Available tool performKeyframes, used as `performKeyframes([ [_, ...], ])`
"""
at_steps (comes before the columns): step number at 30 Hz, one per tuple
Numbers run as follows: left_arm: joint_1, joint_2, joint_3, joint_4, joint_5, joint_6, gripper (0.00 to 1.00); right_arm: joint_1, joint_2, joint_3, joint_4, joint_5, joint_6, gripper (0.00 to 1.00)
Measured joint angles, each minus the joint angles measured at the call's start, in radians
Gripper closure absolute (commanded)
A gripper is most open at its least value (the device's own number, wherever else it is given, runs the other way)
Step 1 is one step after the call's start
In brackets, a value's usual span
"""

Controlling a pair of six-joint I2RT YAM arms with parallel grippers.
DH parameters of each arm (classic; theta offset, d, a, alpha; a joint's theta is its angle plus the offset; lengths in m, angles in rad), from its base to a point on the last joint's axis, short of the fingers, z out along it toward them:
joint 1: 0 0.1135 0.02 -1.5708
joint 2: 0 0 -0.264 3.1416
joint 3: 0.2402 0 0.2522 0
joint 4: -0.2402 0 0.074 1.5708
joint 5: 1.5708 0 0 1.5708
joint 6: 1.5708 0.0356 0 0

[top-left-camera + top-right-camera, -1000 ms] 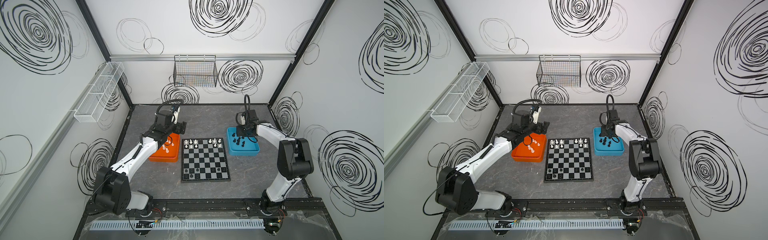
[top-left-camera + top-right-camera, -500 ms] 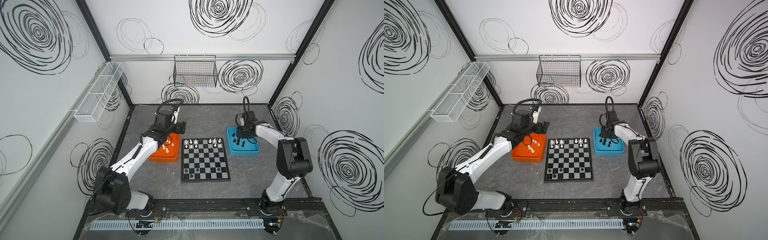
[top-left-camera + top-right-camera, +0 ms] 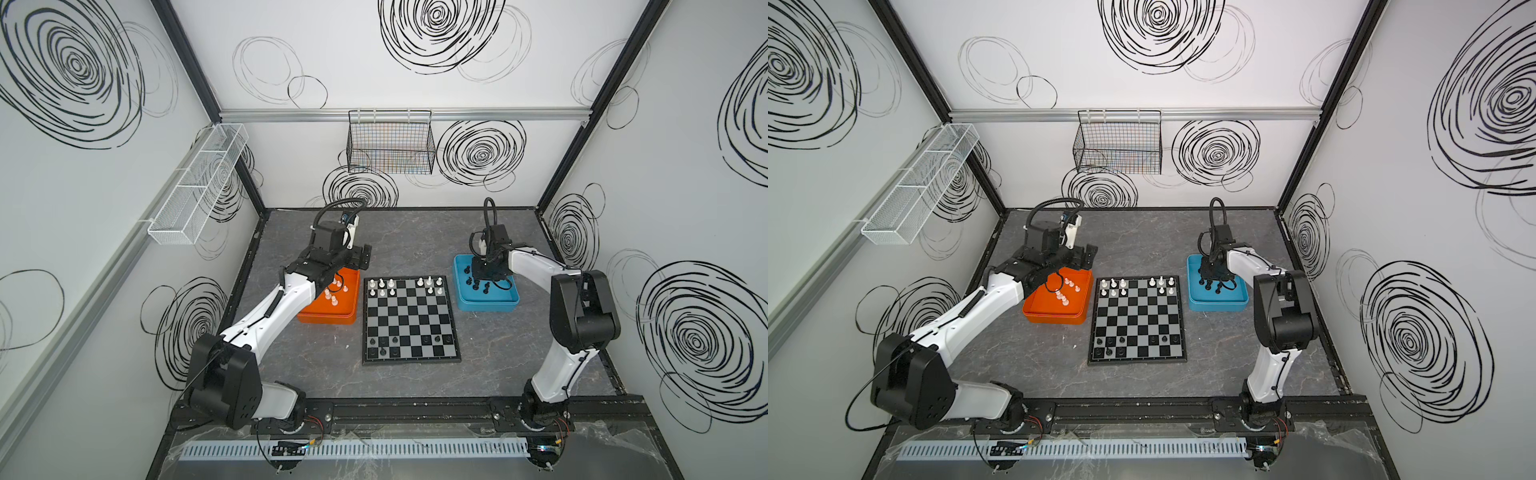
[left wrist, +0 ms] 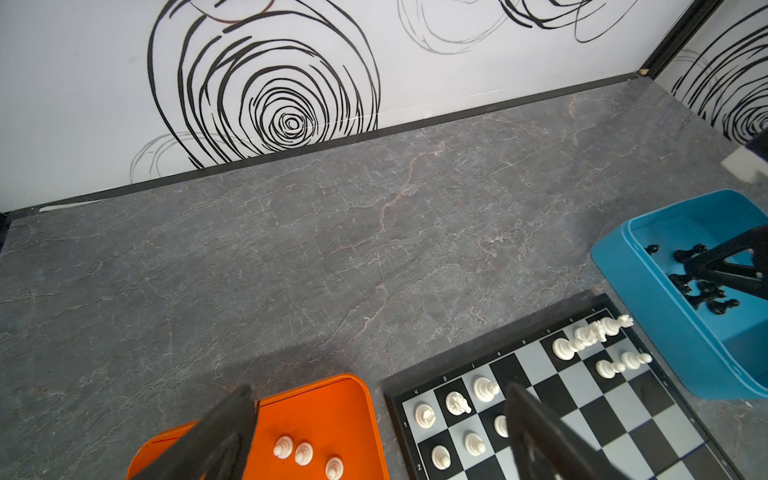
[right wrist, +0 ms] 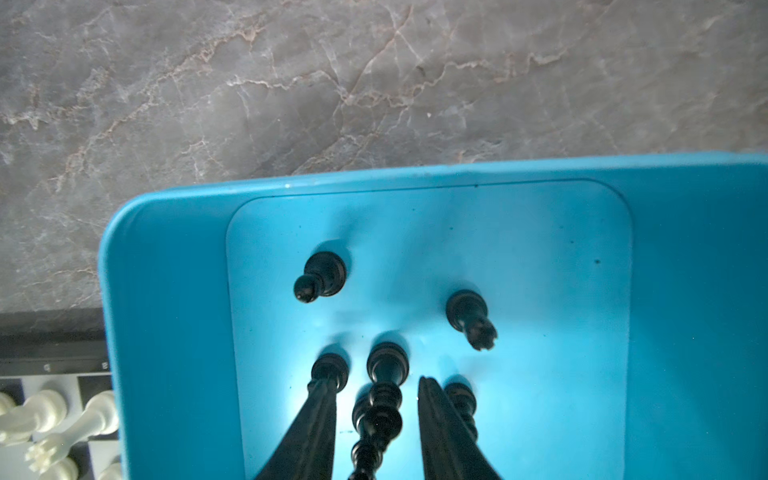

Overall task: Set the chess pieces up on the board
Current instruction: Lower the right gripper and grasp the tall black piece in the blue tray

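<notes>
The board (image 3: 409, 316) (image 3: 1136, 320) lies mid-table. Several white chess pieces (image 3: 390, 286) stand on its two far rows and several black ones (image 3: 392, 345) on its near rows. More white pieces (image 4: 303, 453) stand in the orange tray (image 3: 345, 318), and black pieces (image 3: 478, 284) in the blue tray (image 3: 486, 305). My left gripper (image 3: 361, 257) (image 4: 379, 388) hangs open and empty over the orange tray's far corner. My right gripper (image 3: 486, 274) (image 5: 376, 384) is down in the blue tray (image 5: 685, 291). Its fingers straddle a tall black piece (image 5: 384, 374) with a thin gap on each side.
Close to the right fingers stand other black pieces: a pawn (image 5: 322, 276), a crowned piece (image 5: 471, 316), and one behind each finger. A wire basket (image 3: 390, 143) hangs on the back wall and a mesh shelf (image 3: 199, 183) on the left wall.
My right gripper's fingers have drawn closer together around the tall black piece in the blue tray. The left arm has not moved.
</notes>
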Motion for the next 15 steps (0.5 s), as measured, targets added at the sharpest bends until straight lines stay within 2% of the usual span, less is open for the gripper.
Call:
performKeyframes([
  [15, 0.000, 0.000, 0.000, -0.004, 0.000, -0.015, 0.04, -0.005, 0.000, -0.013, -0.002, -0.003, 0.010, 0.73],
])
